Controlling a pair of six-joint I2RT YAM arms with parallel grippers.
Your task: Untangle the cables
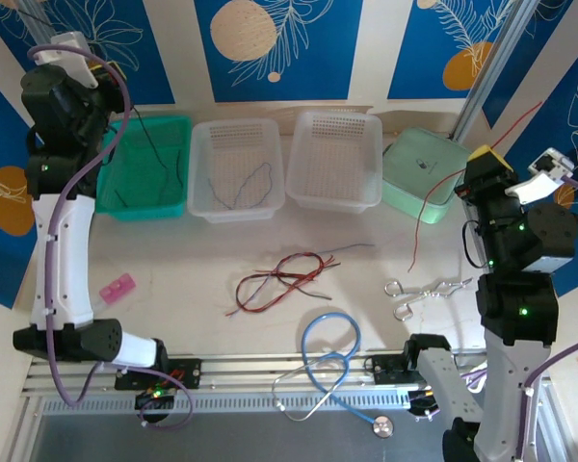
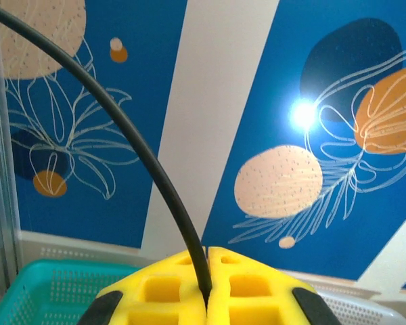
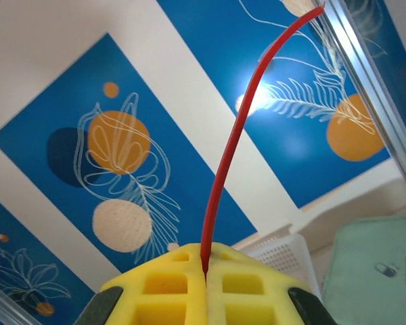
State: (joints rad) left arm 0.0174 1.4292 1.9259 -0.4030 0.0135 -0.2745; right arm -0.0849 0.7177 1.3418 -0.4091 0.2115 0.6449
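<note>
Near edge: closest to your arm bases, a blue-tubed stethoscope with metal ends [image 1: 329, 358] lies looped on the white table [image 1: 193, 279].
Right of it: a pair of steel scissor-handled forceps [image 1: 426, 291] lies just ahead of your right arm's base.
Left side: a small pink plastic block [image 1: 117, 287] sits alone, well apart from everything else.
Mid-table: a loose tangle of thin red and black cables [image 1: 281, 279] lies flat, and neither of your claws touches it.
Right gripper: your yellow-fingered right gripper [image 3: 205, 277] is raised and pressed together on a thin red cable [image 3: 233, 142]. Seen from above, that cable passes over the pale green lidded box [image 1: 422, 173] and ends near the forceps.
Far row: from left to right you have a teal mesh basket [image 1: 144, 208], a clear plastic basket [image 1: 236, 212] holding a thin grey cable [image 1: 255, 178], a second clear plastic basket [image 1: 335, 200], then the green box.
Left gripper: your left gripper [image 2: 208, 284] is held high at the far left. Its yellow fingers are clamped on a thin black cable [image 2: 135, 142], which trails down into the teal basket.
</note>
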